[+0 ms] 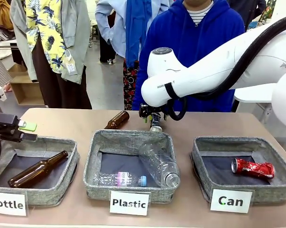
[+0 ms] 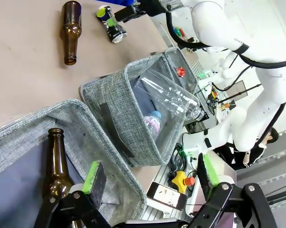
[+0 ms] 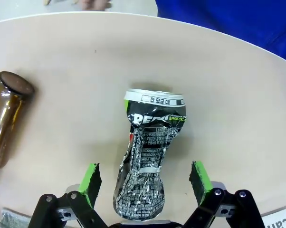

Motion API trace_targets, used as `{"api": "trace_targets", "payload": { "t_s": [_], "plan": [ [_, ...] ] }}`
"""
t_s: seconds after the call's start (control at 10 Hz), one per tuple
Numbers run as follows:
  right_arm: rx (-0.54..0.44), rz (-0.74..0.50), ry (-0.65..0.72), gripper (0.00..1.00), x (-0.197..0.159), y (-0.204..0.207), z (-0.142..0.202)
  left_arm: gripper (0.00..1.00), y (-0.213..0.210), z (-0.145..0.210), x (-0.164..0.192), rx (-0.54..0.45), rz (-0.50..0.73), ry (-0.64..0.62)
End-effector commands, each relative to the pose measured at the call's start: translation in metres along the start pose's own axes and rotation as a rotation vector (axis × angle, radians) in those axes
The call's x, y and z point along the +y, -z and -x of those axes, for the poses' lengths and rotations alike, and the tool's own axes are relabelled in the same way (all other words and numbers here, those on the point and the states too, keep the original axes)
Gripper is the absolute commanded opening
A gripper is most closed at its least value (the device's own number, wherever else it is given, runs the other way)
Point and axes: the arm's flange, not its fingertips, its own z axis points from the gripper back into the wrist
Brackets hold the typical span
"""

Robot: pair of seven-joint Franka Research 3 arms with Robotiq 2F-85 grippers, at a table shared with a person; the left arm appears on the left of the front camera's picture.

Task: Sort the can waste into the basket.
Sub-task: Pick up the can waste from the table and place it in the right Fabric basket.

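Observation:
A crushed dark can [image 3: 150, 156] with white and green print lies on the tan table, its silver end pointing toward the baskets. My right gripper [image 3: 145, 183] is open, with one green pad on each side of the can's lower half and neither touching it. From the front, the right gripper [image 1: 155, 115] hangs just over this dark can [image 1: 156, 125] behind the middle basket. A crushed red can [image 1: 252, 167] lies inside the grey basket [image 1: 276, 190] labelled "Can" at the right. My left gripper [image 1: 19, 128] is open over the left basket and holds nothing.
A brown bottle [image 1: 117, 120] lies on the table left of the dark can. The "Plastic" basket [image 1: 93, 161] holds clear bottles, and the "Bottle" basket [image 1: 69, 171] holds a brown bottle [image 2: 57, 166]. A person in a blue hoodie stands at the far edge.

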Motion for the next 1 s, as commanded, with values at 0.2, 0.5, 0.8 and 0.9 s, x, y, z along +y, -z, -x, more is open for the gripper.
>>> {"api": "trace_targets", "payload": {
  "t_s": [0.2, 0.5, 0.8, 0.9],
  "plan": [
    [-0.018, 0.031, 0.037, 1.0, 0.0, 0.014, -0.003, 1.0, 0.0, 0.002, -0.003, 0.005, 0.004, 0.001],
    [-0.004, 0.01, 0.063, 0.98, -0.003, 0.018, -0.001, 1.0, 0.0, 0.002, -0.003, 0.005, 0.004, 0.001],
    [0.042, -0.291, 0.127, 0.98, -0.052, -0.028, 0.0, 1.0, 0.0, 0.002, -0.003, 0.005, 0.004, 0.001],
    [0.003, -0.448, 0.164, 0.98, -0.094, -0.071, 0.006, 1.0, 0.0, 0.002, -0.003, 0.005, 0.004, 0.001]
  ]
}}
